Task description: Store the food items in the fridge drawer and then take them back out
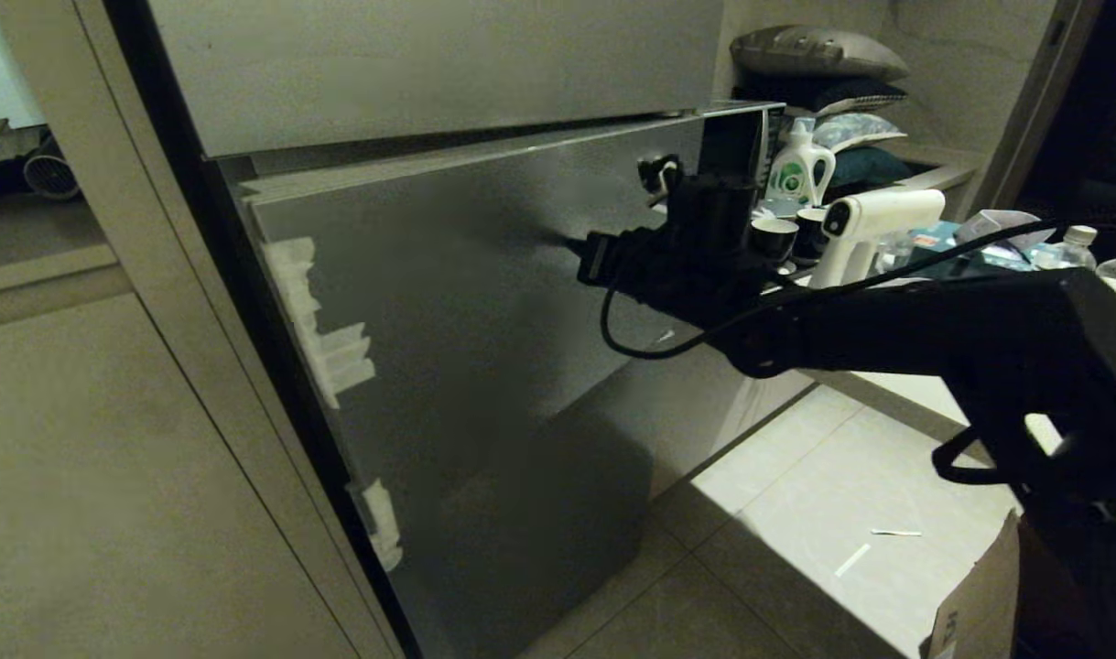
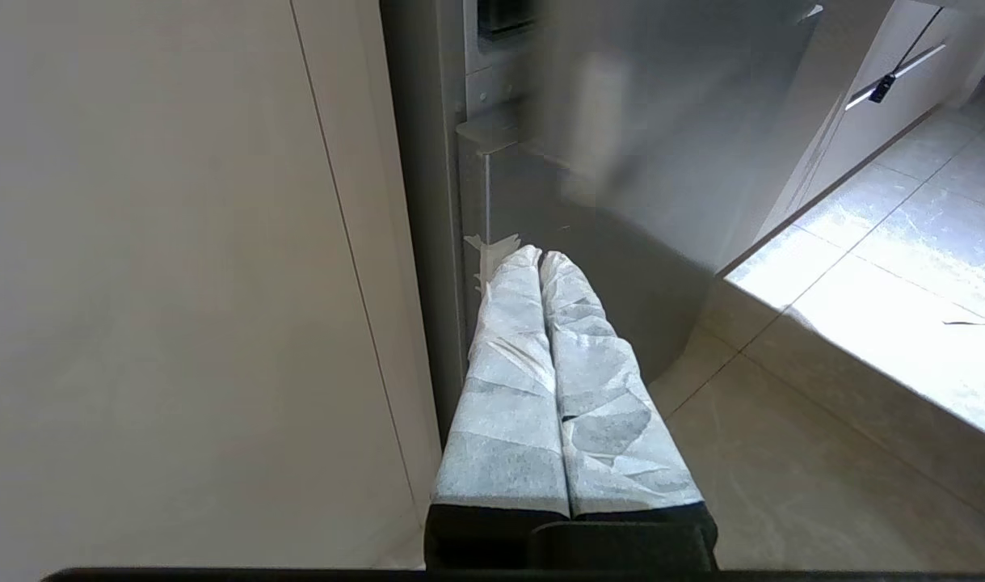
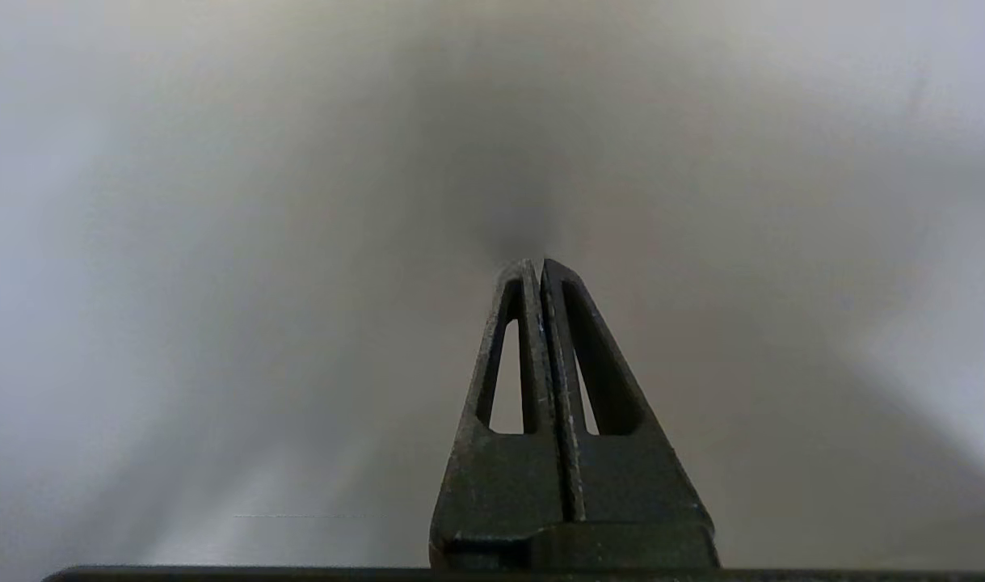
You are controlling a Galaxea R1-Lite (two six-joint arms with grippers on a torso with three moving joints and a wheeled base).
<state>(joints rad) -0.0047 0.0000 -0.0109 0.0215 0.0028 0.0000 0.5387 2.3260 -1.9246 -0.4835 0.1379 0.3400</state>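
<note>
No food items show in any view, and the fridge drawer is hidden behind the fridge's grey steel door panel (image 1: 466,329), which stands slightly ajar. My right arm reaches in from the right, and the right gripper (image 1: 573,245) points at that panel. In the right wrist view the right gripper (image 3: 538,263) is shut and empty, its tips right at the plain grey surface; whether they touch it I cannot tell. My left gripper (image 2: 539,255), its fingers wrapped in white tape, is shut and empty. It hangs low beside the fridge's lower door edge (image 2: 486,210).
White tape scraps (image 1: 324,334) line the door's left edge. A beige cabinet wall (image 1: 109,458) stands on the left. Behind the arm, a counter holds a detergent bottle (image 1: 800,169), a white spray gun (image 1: 864,229), cups (image 1: 775,240) and water bottles (image 1: 1075,245). A cardboard box (image 1: 974,595) sits on the tiled floor.
</note>
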